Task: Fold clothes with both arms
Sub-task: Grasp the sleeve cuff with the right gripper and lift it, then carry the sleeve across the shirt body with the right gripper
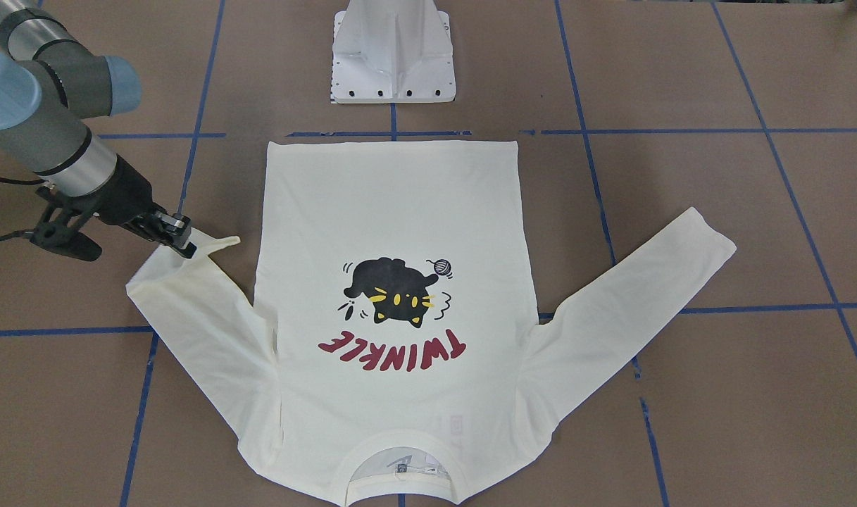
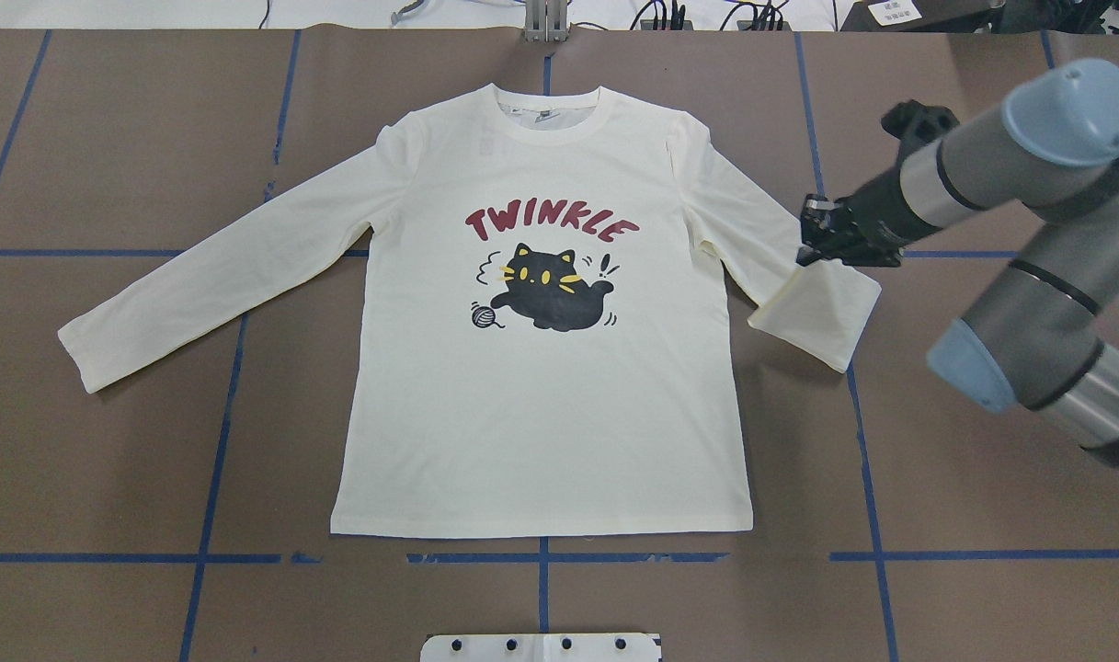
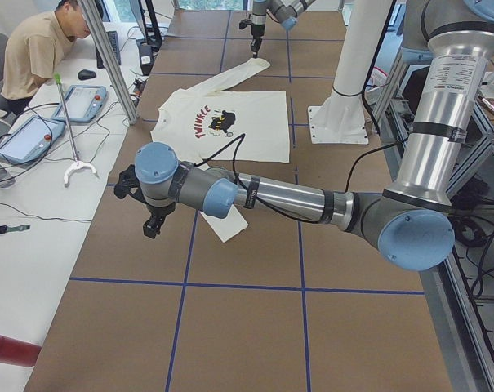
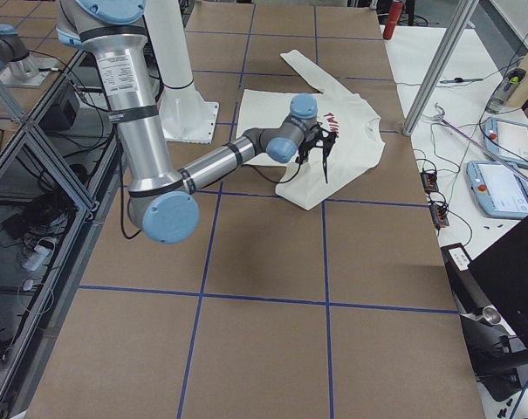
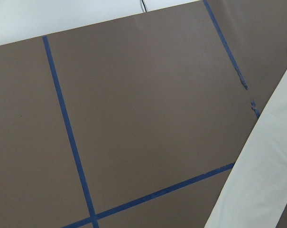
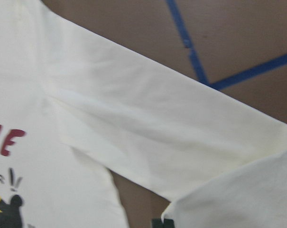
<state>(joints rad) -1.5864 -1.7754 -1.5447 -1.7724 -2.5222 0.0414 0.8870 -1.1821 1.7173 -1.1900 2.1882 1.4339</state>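
The cream shirt (image 2: pixel 541 405) lies flat on the brown table, its cat print and red "TWINKLE" lettering facing up. My right gripper (image 2: pixel 809 250) is shut on the cuff of the sleeve on that side, and the sleeve end (image 2: pixel 816 313) is doubled back toward the body. The front-facing view shows this gripper (image 1: pixel 182 241) pinching the cuff well above the table. The other sleeve (image 2: pixel 219 276) lies stretched out flat. My left gripper (image 3: pixel 153 224) shows only in the exterior left view, hovering beside that sleeve's cuff; I cannot tell its state. The left wrist view shows table and a strip of sleeve (image 5: pixel 262 175).
The white pedestal base (image 1: pixel 393 56) stands just behind the shirt's hem. Blue tape lines (image 2: pixel 210 478) grid the table. A person (image 3: pixel 42 49) sits at a white side table with tablets (image 3: pixel 87 102). A red cylinder (image 3: pixel 10 349) lies on that side table.
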